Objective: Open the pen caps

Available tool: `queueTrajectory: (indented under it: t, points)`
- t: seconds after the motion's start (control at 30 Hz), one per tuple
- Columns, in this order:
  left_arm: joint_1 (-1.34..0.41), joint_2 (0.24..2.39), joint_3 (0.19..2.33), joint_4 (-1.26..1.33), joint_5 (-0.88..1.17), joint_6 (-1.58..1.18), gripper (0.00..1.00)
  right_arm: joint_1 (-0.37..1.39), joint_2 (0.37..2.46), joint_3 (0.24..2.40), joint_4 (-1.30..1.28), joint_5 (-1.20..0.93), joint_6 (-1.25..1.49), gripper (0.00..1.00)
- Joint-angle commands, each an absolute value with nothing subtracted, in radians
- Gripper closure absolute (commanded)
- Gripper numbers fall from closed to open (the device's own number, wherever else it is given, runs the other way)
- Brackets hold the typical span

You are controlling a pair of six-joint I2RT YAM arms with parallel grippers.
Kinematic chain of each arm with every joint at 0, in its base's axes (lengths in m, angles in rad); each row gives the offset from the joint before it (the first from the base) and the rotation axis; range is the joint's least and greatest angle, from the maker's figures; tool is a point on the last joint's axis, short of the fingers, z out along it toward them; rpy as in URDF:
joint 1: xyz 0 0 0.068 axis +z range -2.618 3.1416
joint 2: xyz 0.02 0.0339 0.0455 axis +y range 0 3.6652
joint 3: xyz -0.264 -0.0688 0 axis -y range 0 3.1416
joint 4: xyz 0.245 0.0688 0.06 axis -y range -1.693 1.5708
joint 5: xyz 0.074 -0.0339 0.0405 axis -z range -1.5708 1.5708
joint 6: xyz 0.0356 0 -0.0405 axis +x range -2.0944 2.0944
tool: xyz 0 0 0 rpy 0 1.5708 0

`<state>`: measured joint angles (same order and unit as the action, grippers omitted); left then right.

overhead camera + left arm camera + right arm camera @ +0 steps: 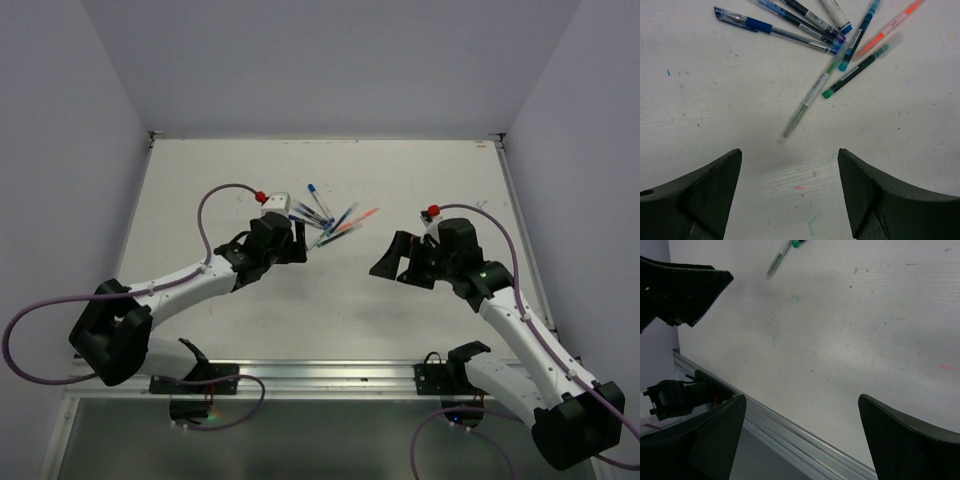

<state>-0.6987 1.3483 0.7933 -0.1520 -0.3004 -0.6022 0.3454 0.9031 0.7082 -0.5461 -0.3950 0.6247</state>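
Observation:
Several stick pens (pixel 325 215) lie fanned out on the white table. In the left wrist view they cross the top: a blue capped pen (pixel 760 26), a green pen (pixel 809 97), a dark pen with a green end (pixel 852 75), a teal pen (pixel 858 34) and an orange pen (pixel 890 25). A blue pen cap (pixel 846 28) sits on a white pen's end. My left gripper (pixel 789 152) is open just short of the green pen's tip, holding nothing. My right gripper (pixel 392 262) is open and empty to the right of the pens.
The white pen's blue cap shows behind the pile. The metal rail (pixel 790 432) runs along the table's near edge. In the right wrist view the left gripper's finger (pixel 687 285) shows at upper left. White walls close in three sides.

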Motion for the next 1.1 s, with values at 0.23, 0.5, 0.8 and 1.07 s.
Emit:
queueTrajectory:
  t: [0.23,0.5,0.8,1.07]
  points:
    - [-0.703,1.491,0.83,0.119,-0.333,-0.272,0.19,0.336,0.884,0.77,-0.522,-0.44,0.644,0.01]
    - [-0.699,1.6,0.908,0.098,-0.224,-0.196,0.21,0.336,0.876,0.781,-0.535,-0.439,0.638,0.01]
    - [-0.699,1.644,0.877,0.132,-0.207,-0.227,0.23,0.33,0.868,0.785,-0.546,-0.44,0.635,0.01]
    - [-0.699,1.689,0.85,0.161,-0.172,-0.236,0.25,0.324,0.861,0.785,-0.563,-0.439,0.626,0.01]
